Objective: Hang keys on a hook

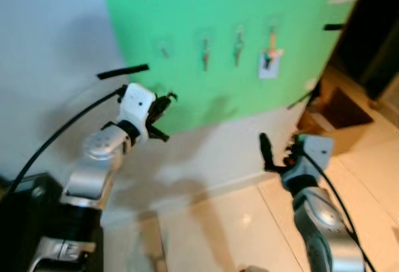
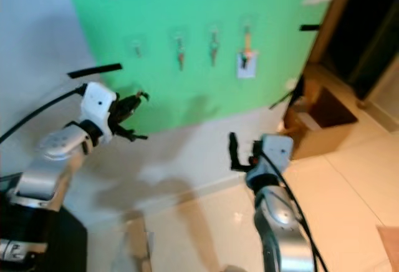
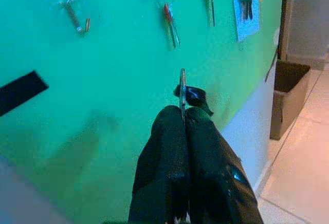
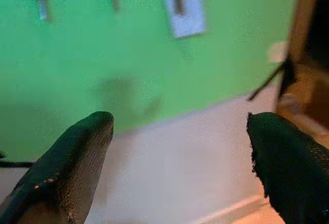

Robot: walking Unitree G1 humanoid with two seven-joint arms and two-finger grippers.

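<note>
A big green board (image 1: 249,53) on the wall has a row of hooks; three hold keys and the far-left hook (image 3: 76,17) is bare. The left pincer (image 3: 183,112) is pressed together on a key (image 3: 182,91), close in front of the board and below the hooks. The right pincer (image 4: 180,147) is spread wide apart, lower down and well away from the board.

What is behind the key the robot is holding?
Behind the key, pinched in the left gripper, is the green board with hooks and hanging keys. The wall behind the board is hidden.

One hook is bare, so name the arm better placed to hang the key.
Left. Its gripper is shut on the key, raised before the green board near the bare hook. The right gripper is open, lower.
</note>
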